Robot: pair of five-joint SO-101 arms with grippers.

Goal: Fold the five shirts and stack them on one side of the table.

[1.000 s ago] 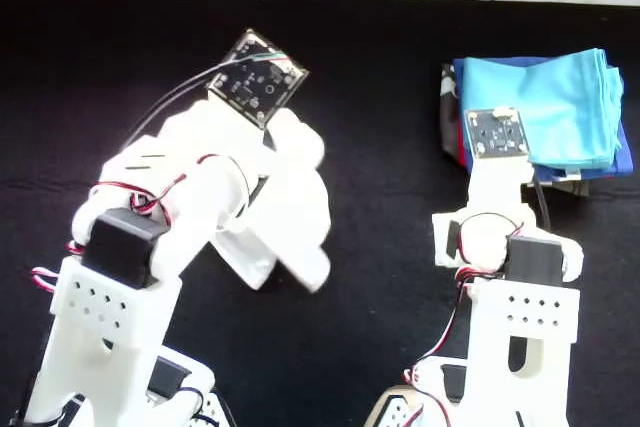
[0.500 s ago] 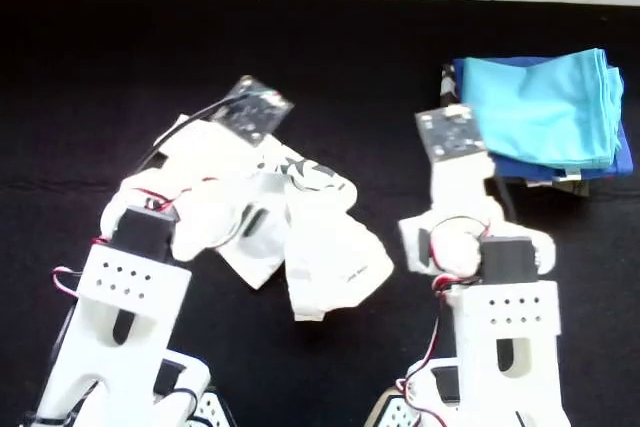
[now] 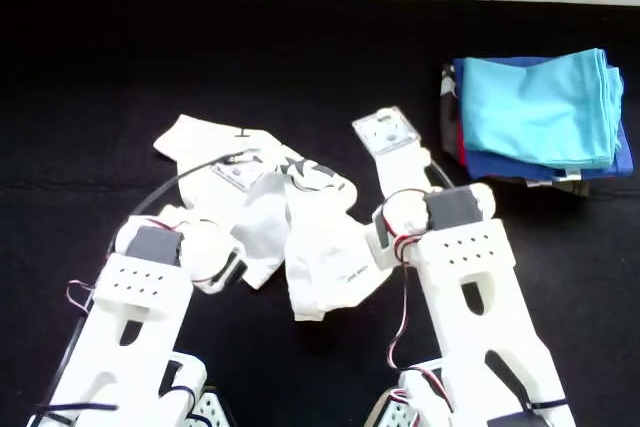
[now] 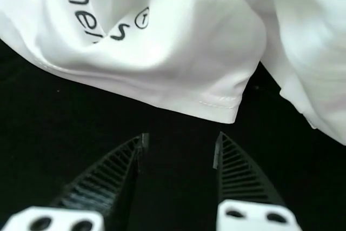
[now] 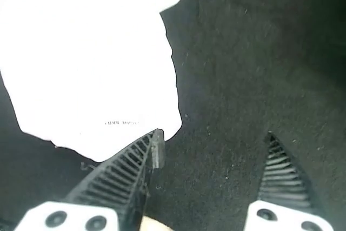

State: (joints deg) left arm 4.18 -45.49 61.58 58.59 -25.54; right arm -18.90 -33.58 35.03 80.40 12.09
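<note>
Black table (image 3: 100, 67), crumpled white shirt (image 3: 330, 257), left claw (image 4: 181, 139) and right claw (image 5: 213, 135) both wide, empty.

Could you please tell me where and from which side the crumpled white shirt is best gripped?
Probably the stitched hem corner of the crumpled white fabric shirt: it lies thin and free on the black table, just ahead of the open left tool. Come in low from that arm's side and pinch the edge.

A black cloth-covered surface (image 3: 100, 77) carries a crumpled white shirt (image 3: 330, 257) near its middle. A stack of folded shirts (image 3: 540, 112), light blue on top, lies at its far right.
</note>
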